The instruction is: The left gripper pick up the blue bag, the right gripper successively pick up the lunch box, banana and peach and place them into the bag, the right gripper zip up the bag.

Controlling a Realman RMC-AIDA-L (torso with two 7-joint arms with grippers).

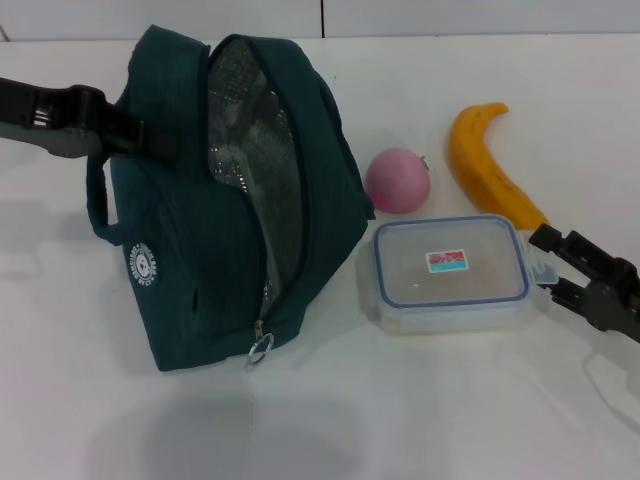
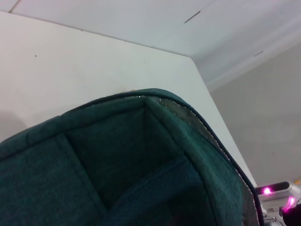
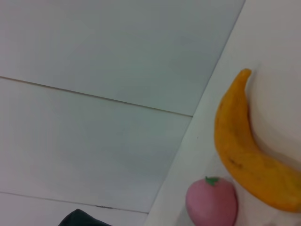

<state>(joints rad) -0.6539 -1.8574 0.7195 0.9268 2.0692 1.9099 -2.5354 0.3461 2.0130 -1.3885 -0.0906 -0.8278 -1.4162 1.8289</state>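
Observation:
The blue bag (image 1: pixel 200 250) stands tilted on the white table (image 1: pixel 400 420), its top unzipped so the silver lining shows; its fabric fills the lower part of the left wrist view (image 2: pixel 117 165). My left gripper (image 1: pixel 150 138) is shut on the bag's upper left side near a handle. The lunch box (image 1: pixel 450 272) lies flat to the right of the bag. My right gripper (image 1: pixel 540 263) is open at the box's right end, its fingertips level with that edge. The peach (image 1: pixel 397 180) and the banana (image 1: pixel 490 165) lie behind the box and also show in the right wrist view: peach (image 3: pixel 210 202), banana (image 3: pixel 235 146).
The bag's zipper ring pull (image 1: pixel 260 348) hangs at its front lower corner. The table's far edge meets a pale wall (image 1: pixel 320 15) just behind the bag.

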